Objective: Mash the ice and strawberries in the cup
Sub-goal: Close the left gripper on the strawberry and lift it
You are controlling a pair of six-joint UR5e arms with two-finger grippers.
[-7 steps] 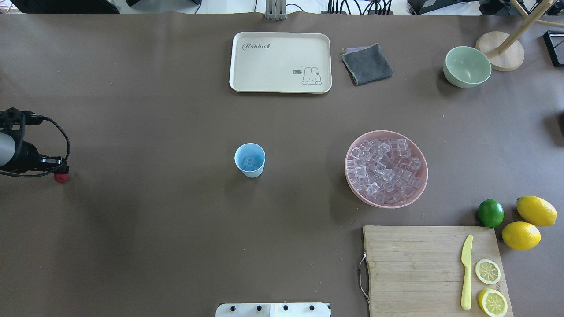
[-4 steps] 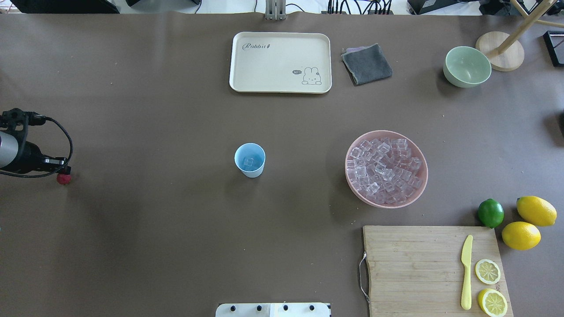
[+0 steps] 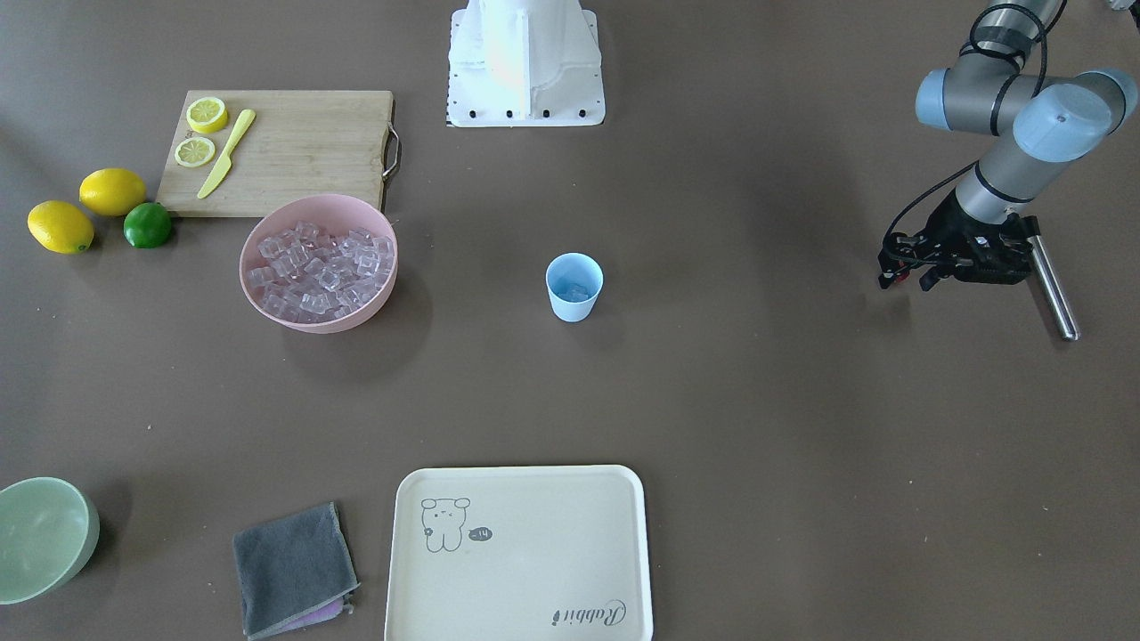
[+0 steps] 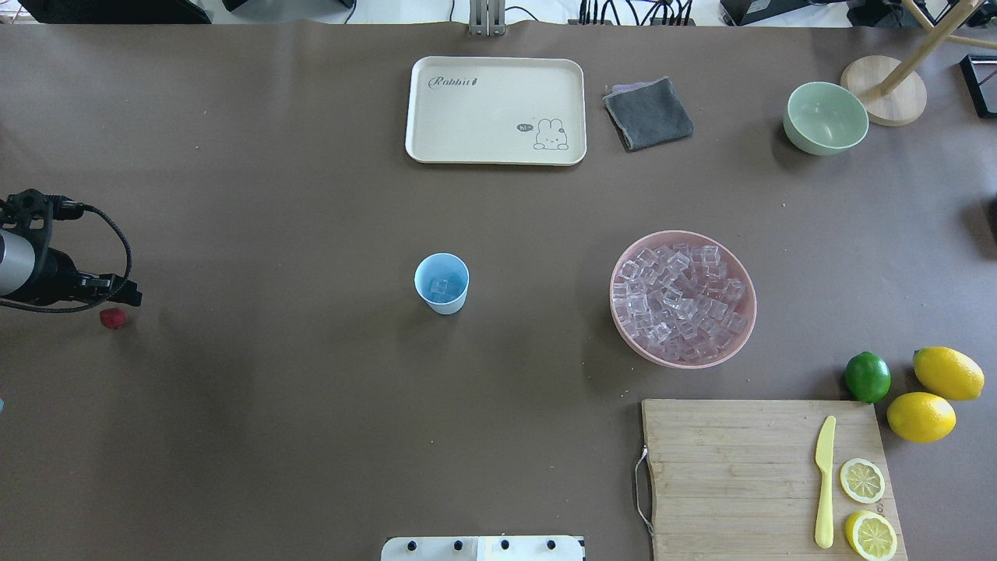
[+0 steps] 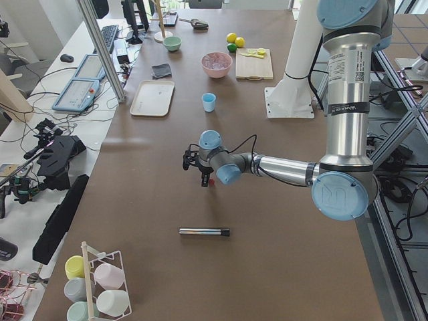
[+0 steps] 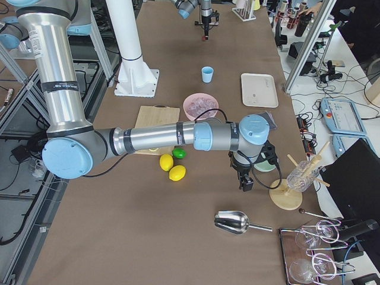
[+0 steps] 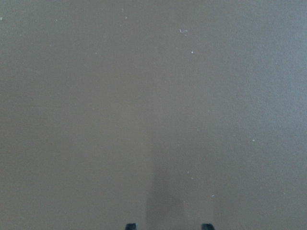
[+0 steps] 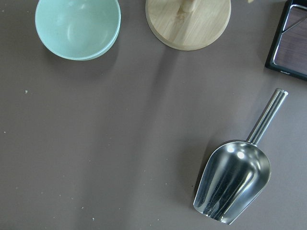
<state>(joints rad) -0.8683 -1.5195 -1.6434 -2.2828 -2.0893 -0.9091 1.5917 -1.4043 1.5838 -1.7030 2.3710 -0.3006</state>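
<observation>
one brown table (image 4: 273,436) carries the cup (image 4: 442,283) and a loose strawberry (image 4: 113,318); left claw (image 7: 169,226) spread wide, right claw (image 6: 245,181) wide open.

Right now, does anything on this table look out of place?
Yes: the strawberry lies alone on the bare table near the left hand, far from the blue cup, which holds only ice.

The left pincer (image 7: 167,226) shows only as 2 dark tips at the wrist view's bottom edge. The right pincer (image 6: 245,183) stands fully open.
</observation>
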